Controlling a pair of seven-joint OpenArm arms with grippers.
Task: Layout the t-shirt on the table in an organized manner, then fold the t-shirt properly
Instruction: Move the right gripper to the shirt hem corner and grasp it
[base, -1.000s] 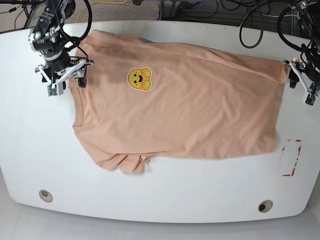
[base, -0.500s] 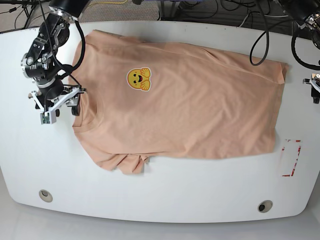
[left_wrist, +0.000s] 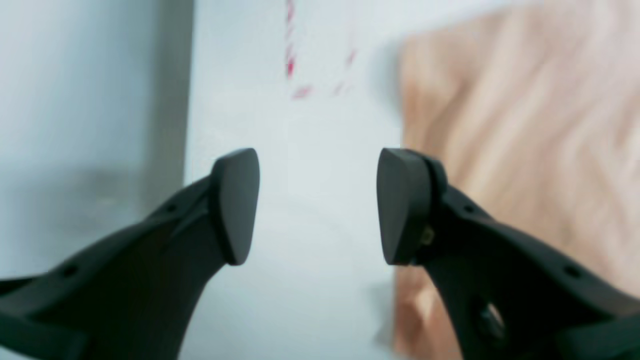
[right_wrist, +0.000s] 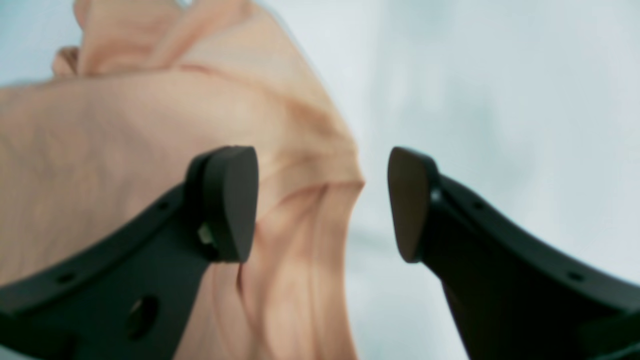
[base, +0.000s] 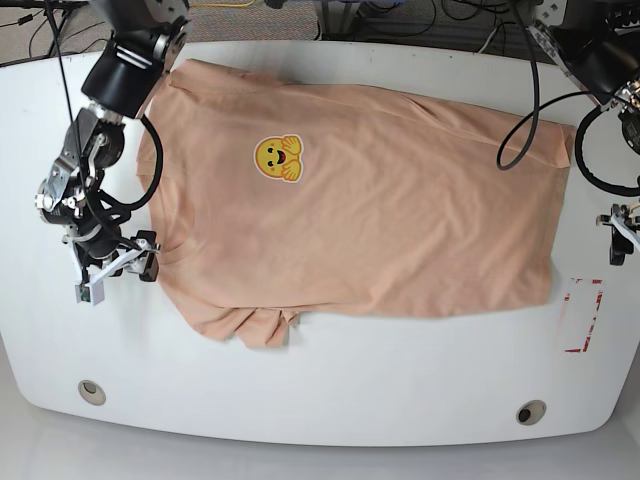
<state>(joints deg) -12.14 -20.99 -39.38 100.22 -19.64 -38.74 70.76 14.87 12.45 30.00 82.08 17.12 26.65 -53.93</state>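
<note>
Base view shows the t-shirt spread on the table, layout step unfinished (lower sleeve bunched), with right gripper beside its collar and left gripper off its hem, both apart and empty, so straightening likely follows.

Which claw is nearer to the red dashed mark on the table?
The left claw. It hangs just above the red dashed mark, at the table's edge. The right claw is far across, beside the t-shirt's collar.
</note>
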